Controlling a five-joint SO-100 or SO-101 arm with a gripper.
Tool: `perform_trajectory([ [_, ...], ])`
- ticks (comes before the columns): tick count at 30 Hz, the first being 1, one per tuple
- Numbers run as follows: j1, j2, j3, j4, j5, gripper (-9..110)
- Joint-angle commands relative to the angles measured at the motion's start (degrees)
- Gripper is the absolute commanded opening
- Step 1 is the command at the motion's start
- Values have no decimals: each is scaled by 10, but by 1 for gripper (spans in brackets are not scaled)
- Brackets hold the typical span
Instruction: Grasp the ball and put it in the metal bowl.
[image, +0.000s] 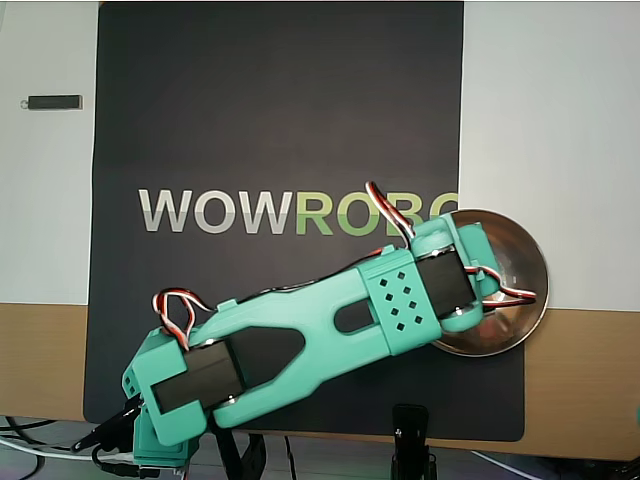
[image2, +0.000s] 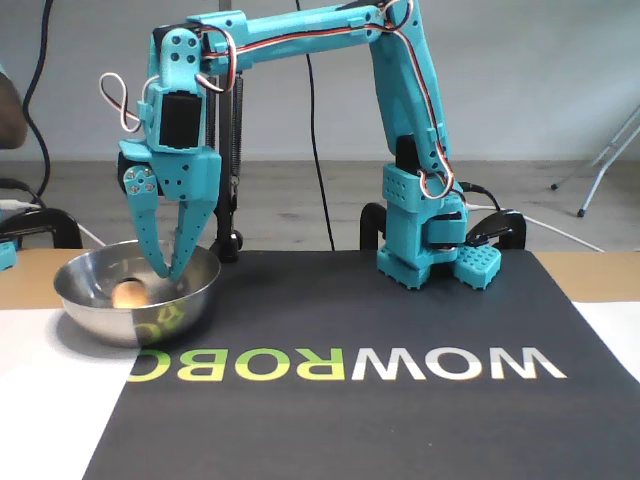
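The metal bowl (image2: 100, 310) stands at the left of the fixed view, on the edge of the black mat. The peach-orange ball (image2: 128, 293) lies inside it on the bottom, touching no finger. My gripper (image2: 171, 272) hangs straight down over the bowl with its tips dipped just inside the rim, right of the ball. Its tips are together and hold nothing. In the overhead view the bowl (image: 528, 262) is at the right. The teal wrist covers its left part and hides both the ball and the fingers.
A black mat with WOWROBO lettering (image2: 340, 400) covers the table middle, with white sheets (image2: 50, 400) beside it. The arm's base (image2: 425, 240) stands at the mat's back edge. A small dark bar (image: 52, 102) lies at the overhead view's upper left.
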Motion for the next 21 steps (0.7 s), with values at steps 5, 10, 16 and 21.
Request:
perform_trajectory([
  [5,-18,11,-24,4,-1,0],
  [10,-36,20,-24,11,-1,0],
  [16,-69,76,-19,75,-2,0],
  [21,-105,120,-19,125,4,0],
])
